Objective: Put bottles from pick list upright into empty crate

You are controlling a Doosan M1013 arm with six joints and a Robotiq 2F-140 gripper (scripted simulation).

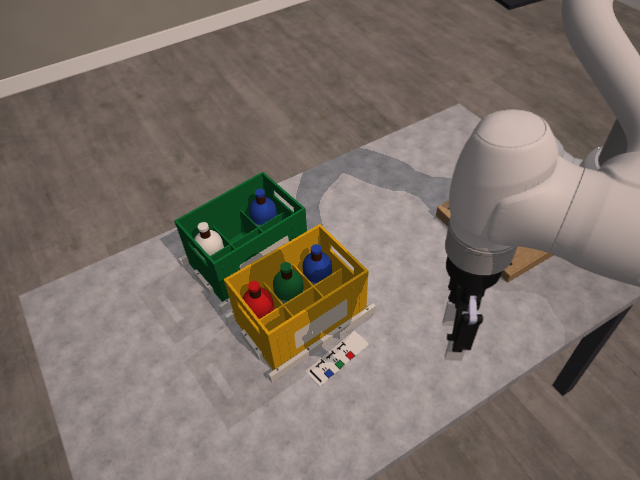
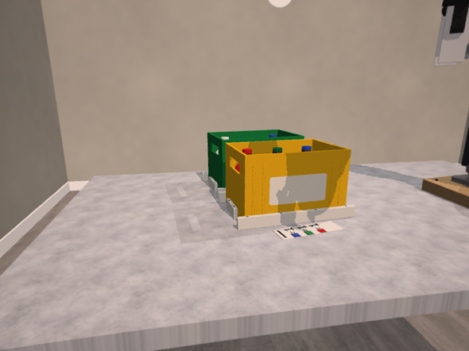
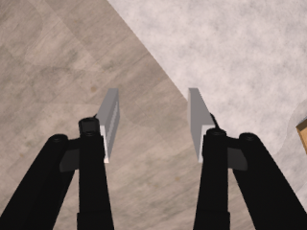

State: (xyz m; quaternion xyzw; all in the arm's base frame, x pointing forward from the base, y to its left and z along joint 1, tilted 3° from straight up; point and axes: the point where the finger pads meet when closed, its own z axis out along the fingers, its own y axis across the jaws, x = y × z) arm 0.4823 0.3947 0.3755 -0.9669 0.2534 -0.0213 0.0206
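The yellow crate (image 1: 284,342) (image 2: 337,183) holds a red bottle (image 1: 258,302) (image 2: 246,151), a green bottle (image 1: 287,285) (image 2: 277,150) and a blue bottle (image 1: 316,268) (image 2: 306,147), upright in its far row. The green crate (image 1: 201,264) (image 2: 217,168) behind it holds a white bottle (image 1: 209,242) (image 2: 225,137) and another blue bottle (image 1: 262,210) (image 2: 272,136), both upright. The pick list (image 1: 359,342) (image 2: 333,227) lies before the yellow crate; its blue, green and red lines each appear to show 1. My gripper (image 1: 452,334) (image 3: 153,103) is partly open and empty, right of the crates, high above the table.
Low pale rails (image 1: 295,364) (image 2: 260,221) border the yellow crate, and more rails stand beside the green crate. The robot's wooden base (image 1: 524,262) (image 2: 444,193) is at the right. The table edge shows below my fingers in the wrist view.
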